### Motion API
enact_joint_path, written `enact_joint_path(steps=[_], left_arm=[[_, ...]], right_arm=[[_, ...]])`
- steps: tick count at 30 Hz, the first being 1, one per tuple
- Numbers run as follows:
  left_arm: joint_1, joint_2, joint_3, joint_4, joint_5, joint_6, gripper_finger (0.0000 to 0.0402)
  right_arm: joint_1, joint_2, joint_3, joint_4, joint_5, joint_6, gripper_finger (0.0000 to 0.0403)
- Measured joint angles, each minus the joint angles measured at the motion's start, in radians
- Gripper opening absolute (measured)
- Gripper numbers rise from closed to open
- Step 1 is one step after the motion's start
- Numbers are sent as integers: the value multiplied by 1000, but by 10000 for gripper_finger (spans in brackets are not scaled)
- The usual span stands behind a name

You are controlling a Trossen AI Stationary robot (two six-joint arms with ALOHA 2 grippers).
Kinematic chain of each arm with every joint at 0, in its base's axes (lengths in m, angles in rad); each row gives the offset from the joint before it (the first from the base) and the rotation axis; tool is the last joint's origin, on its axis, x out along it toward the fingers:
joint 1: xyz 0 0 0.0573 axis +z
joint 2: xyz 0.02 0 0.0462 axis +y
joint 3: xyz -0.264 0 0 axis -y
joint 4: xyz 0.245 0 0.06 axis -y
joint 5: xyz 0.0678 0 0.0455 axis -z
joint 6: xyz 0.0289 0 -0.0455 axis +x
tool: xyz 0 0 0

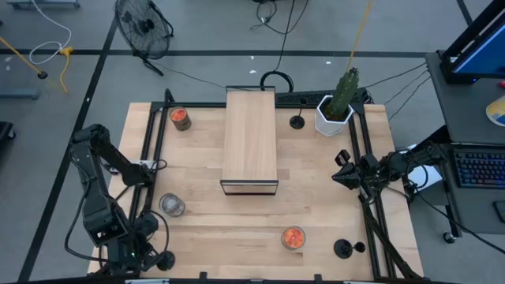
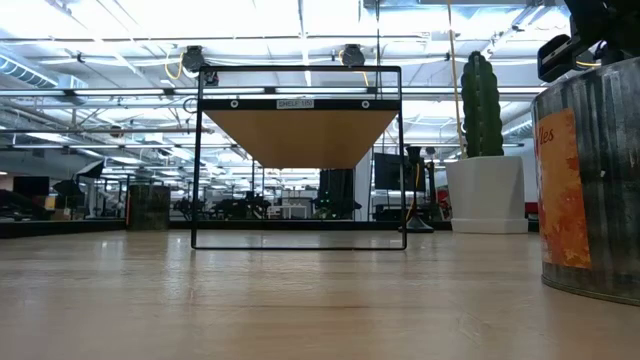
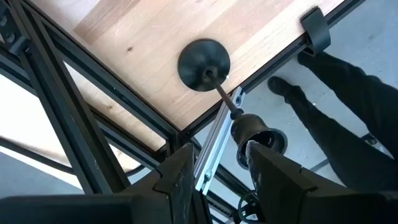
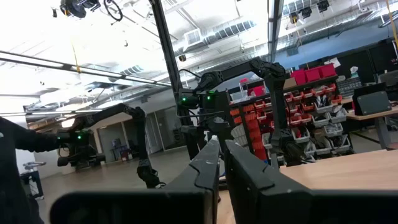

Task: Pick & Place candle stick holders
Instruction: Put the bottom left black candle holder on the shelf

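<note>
The left tool [image 3: 217,168] hangs over the surface's [image 1: 205,221] near-left corner, far from the box [image 1: 249,138] that stands in the middle. Its fingers [image 3: 277,180] are parted, and they flank the top of a black holder [image 3: 204,64] without closing on it. In the left wrist view that holder's round base sits on the wood just inside the corner frame, and its thin stem rises to a cup-shaped top right at the fingertips. From above, the same holder [image 1: 164,259] is a dark spot beside the left tool.

The right tool [image 1: 341,175] waits at the surface's right edge, to the right of the box, its fingers [image 4: 245,171] pressed together on nothing.

A second black holder [image 1: 297,121] stands just right of the box's far end, between it and the cactus pot [image 1: 334,113]. A third [image 1: 343,249] stands near the front right corner, well away from the box.

One orange cup [image 1: 181,118] sits left of the box's far end. The other [image 1: 293,237] sits in front of the box, a little to the right. The clear cup [image 1: 172,205] sits front-left of the box.

In the low view the box [image 2: 298,155] fills the middle distance, and a silvery cup with an orange label [image 2: 590,185] looms at the right.
</note>
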Motion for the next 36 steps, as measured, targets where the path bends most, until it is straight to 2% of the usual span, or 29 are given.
enact_joint_path(steps=[7,36], left_arm=[[-7,0,0,1,-66,-1,152],[-33,17,0,38,-47,-51,152]], right_arm=[[0,0,0,0,0,0,18],[0,0,-1,0,0,0,18]])
